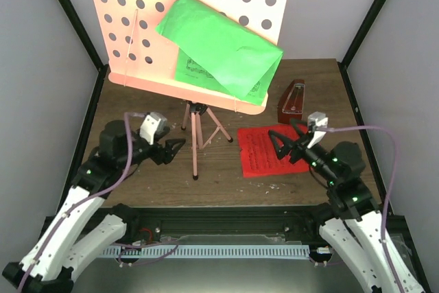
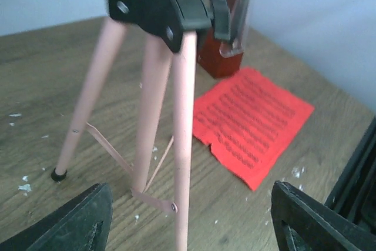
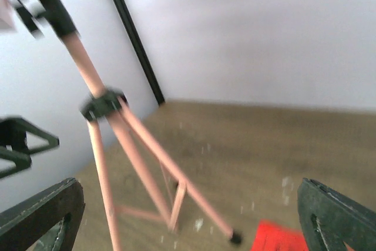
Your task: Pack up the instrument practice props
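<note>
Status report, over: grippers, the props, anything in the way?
Left gripper open, empty, beside tripod legs. Right gripper open, empty, above red sheet. Pink music stand upright, green sheets on it. Metronome behind, clear of both.

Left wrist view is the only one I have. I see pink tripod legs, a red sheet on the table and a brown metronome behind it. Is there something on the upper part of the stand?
Observer: Yes. In the top view, green sheets rest on the hole-dotted desk of the music stand, one folded and lying slanted over a printed one.
Operator: Thank you. And where is the right gripper?
Observer: The right gripper is above the right part of the red sheet. It points toward the tripod, with its jaws open and nothing between them.
</note>
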Action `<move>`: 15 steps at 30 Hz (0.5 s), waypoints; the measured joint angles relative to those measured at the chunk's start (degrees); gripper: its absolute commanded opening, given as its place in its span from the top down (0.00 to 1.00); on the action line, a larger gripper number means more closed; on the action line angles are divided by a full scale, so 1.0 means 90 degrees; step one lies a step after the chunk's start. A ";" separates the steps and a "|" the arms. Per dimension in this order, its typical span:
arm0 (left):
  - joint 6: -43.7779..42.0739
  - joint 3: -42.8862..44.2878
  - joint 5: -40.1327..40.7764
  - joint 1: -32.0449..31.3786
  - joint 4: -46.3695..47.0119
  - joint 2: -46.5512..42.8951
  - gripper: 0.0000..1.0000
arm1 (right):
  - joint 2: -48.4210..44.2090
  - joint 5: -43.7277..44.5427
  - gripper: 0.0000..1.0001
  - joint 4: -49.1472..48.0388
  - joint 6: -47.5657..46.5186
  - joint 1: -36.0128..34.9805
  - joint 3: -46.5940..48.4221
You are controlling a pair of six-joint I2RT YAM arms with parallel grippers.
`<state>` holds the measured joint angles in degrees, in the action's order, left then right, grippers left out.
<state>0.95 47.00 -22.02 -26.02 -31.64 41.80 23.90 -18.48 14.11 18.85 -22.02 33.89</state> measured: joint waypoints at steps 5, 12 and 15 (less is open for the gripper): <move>0.0860 0.0002 0.0607 0.0000 0.0058 -0.0738 0.19 | 0.0104 0.0126 0.00 -0.0474 -0.0685 0.0000 0.1192; 0.1834 0.0131 0.0855 0.0000 -0.0202 -0.0954 0.19 | 0.1154 -0.0627 0.00 -0.1151 -0.1693 0.0000 0.2880; 0.2171 0.0185 0.0818 0.0000 -0.0272 -0.1105 0.19 | 0.1593 -0.0814 0.00 -0.1409 -0.2188 0.0000 0.3288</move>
<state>20.49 48.66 -14.66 -26.02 -34.09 31.86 38.24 -25.80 1.43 -0.84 -22.02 63.48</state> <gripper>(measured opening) 0.810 0.997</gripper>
